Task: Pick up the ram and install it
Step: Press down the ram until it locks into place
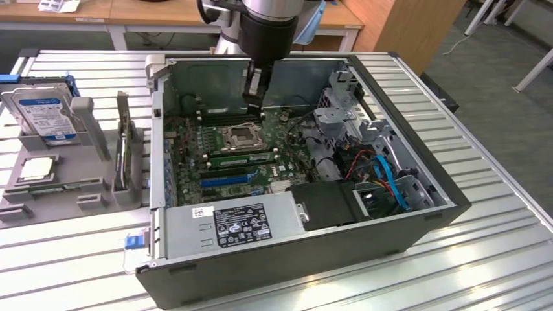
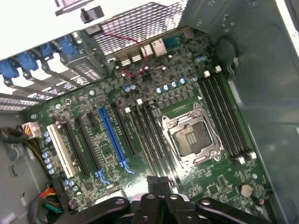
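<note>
Wooden desks (image 1: 155, 10) stand at the back of the room, behind a ribbed, shiny metal surface (image 1: 484, 259) that carries a dark grey computer case (image 1: 346, 259) lying open on its side. Inside it lies a green motherboard (image 1: 186, 139), dense with small parts, with a square metal-framed processor socket (image 1: 239, 137) near its middle. Long narrow memory slots (image 2: 154, 140) run along both sides of that socket, and a bright blue expansion slot (image 2: 112, 137) lies beyond them. A boxy silver power supply (image 1: 233, 223) with a black label fills the near corner, and blue flat cables (image 1: 393, 184) curl among grey brackets at the exterior view's right. The arm reaches down into the case, and its black pincer (image 1: 256, 103) hangs clenched just above the board, by the socket and the slots. From the wrist, a short dark narrow piece (image 2: 158, 181) shows at the pincer's tips, over the end of the slots. Whether that piece is the ram, held edge-on, cannot be told. On the exterior view's left, well apart from the arm, a grey moulded holder (image 1: 87, 194) keeps a silver, blue-labelled hard drive (image 1: 39, 110) and a flat grey expansion card (image 1: 128, 152) upright.
</note>
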`<state>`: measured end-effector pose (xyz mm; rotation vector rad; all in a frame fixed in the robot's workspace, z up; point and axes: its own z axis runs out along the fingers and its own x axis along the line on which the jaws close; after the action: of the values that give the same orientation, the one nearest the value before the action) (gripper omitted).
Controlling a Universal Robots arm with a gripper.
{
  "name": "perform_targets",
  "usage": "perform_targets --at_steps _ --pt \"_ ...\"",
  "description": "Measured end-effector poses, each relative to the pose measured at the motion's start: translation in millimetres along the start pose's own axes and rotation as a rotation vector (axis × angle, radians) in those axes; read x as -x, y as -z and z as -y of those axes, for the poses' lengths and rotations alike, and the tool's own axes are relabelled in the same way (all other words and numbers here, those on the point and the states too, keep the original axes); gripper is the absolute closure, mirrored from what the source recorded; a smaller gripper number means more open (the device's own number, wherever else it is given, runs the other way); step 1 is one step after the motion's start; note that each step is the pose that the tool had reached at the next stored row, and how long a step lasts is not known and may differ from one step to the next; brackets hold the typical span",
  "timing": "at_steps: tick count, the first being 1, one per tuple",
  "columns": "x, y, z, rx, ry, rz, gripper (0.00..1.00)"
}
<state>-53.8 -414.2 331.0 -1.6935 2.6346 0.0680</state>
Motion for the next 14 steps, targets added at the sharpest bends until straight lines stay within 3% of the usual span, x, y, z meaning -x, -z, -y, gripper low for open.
perform_targets --at_steps 14 --pt "0.0 -0.3 0.0 -0.0062 -0.199 0.0064 0.90"
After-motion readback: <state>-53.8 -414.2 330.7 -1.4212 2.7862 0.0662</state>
